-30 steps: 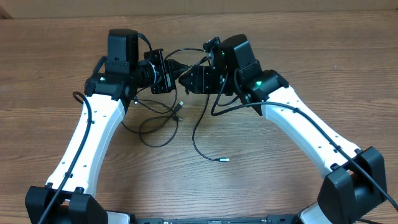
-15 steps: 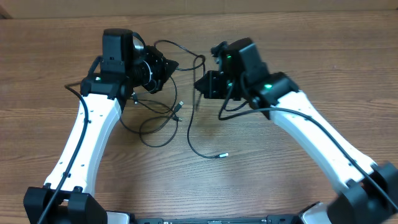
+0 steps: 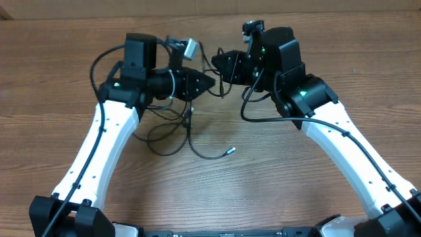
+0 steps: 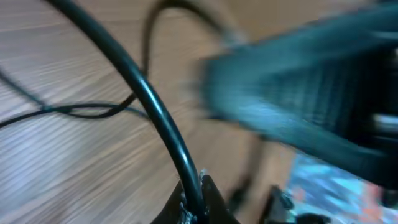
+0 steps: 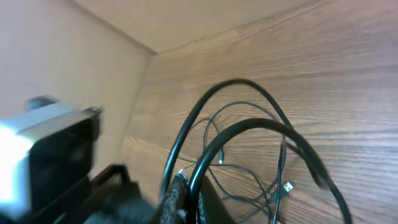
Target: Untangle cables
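Thin black cables (image 3: 168, 128) lie in a loose tangle on the wooden table, and one silvery plug end (image 3: 229, 151) trails out to the right. My left gripper (image 3: 208, 83) is shut on one cable strand, which the left wrist view shows pinched between its fingertips (image 4: 194, 202). The right gripper (image 3: 217, 68) faces it from close by and is shut on a looped strand (image 5: 249, 124) clamped at its fingertips (image 5: 189, 202). A short length of cable (image 3: 216, 89) hangs between the two grippers. Below the loop, the tangle (image 5: 261, 180) and a USB plug (image 5: 287, 186) rest on the table.
The two gripper heads are nearly touching above the far middle of the table (image 3: 59, 85). A cardboard wall (image 3: 368, 5) runs along the far edge. The left arm's camera block (image 5: 56, 143) fills the left of the right wrist view.
The right gripper has shut on a cable strand. Both grippers shifted, the left one to the right and the right one farther back, dragging the trailing plug end up and left.
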Robot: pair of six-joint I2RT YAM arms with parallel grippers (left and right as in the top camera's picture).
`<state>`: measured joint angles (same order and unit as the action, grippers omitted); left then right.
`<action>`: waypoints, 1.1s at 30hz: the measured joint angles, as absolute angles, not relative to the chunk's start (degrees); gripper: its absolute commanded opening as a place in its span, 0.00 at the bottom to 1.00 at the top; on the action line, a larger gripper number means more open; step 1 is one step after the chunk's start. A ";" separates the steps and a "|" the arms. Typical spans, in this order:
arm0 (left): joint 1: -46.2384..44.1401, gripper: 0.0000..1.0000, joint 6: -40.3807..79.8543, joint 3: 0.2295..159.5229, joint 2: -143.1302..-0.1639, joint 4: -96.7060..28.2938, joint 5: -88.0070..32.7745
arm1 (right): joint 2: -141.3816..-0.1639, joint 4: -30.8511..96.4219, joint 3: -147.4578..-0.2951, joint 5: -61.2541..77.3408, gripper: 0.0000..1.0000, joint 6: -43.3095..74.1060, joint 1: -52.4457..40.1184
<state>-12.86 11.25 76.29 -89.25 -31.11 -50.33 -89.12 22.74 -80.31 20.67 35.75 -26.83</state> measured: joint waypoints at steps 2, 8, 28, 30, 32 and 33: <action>-13.43 0.04 13.37 76.16 -89.25 -26.74 -55.18 | -89.69 22.72 -80.31 19.35 0.04 37.82 -26.70; -12.51 0.04 25.30 75.77 -89.25 -11.03 -67.51 | -91.57 23.29 -80.36 19.20 0.04 42.04 -25.91; -9.13 0.04 48.27 75.68 -89.10 10.31 -74.59 | -91.81 25.10 -80.55 41.32 0.47 37.80 -19.49; -7.55 0.04 48.27 75.68 -89.10 10.31 -74.37 | -90.56 25.10 -80.55 46.52 0.47 36.99 -16.88; -6.44 0.04 48.27 75.68 -89.10 10.26 -73.82 | -89.54 24.95 -80.55 53.43 0.47 35.94 -14.15; -6.31 0.04 48.27 75.68 -89.10 10.26 -73.52 | -89.43 24.88 -80.55 55.86 0.47 35.68 -13.63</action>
<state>-6.31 48.27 75.68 -89.10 10.26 -73.52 -89.43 24.88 -80.55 55.86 35.68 -13.63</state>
